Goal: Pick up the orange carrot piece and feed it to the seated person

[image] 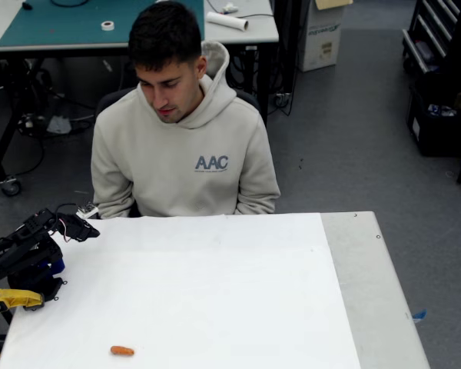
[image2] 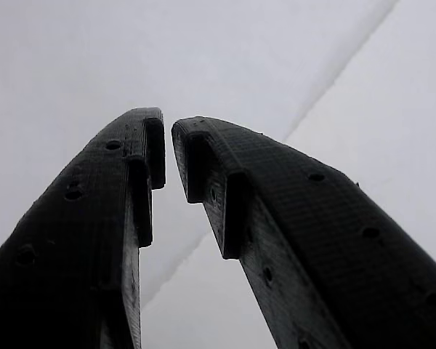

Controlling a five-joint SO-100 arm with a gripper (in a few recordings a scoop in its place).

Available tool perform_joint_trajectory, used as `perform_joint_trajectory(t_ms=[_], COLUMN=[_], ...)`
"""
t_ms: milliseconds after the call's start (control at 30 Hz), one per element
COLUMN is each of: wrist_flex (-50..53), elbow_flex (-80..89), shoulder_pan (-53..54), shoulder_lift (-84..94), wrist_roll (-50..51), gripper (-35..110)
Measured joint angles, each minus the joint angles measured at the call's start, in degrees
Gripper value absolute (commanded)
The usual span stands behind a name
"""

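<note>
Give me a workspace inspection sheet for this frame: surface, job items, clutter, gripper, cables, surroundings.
Surface: white sheet over a grey table, flat, bare grey strip at the right in the fixed view.
Job's things: orange carrot piece lies near the front edge, apart from the arm; seated person behind the far edge, head bowed.
Clutter: yellow tool handle at the left edge beside the arm.
Gripper: gripper nearly closed, a thin gap at the tips, nothing between the fingers, white sheet beyond.
Cables: wires at the arm; more cables on the floor under the rear bench.
Surroundings: bench with green mat, cardboard box, dark shelving at the right.
</note>
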Motion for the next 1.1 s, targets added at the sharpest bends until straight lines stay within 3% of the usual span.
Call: perform_joint_trajectory(t_ms=[1100], wrist_flex=[0.0], elbow_flex=[0.0], shoulder_pan=[0.0], shoulder_lift=[0.6], wrist_roll=[0.0], gripper=[-3])
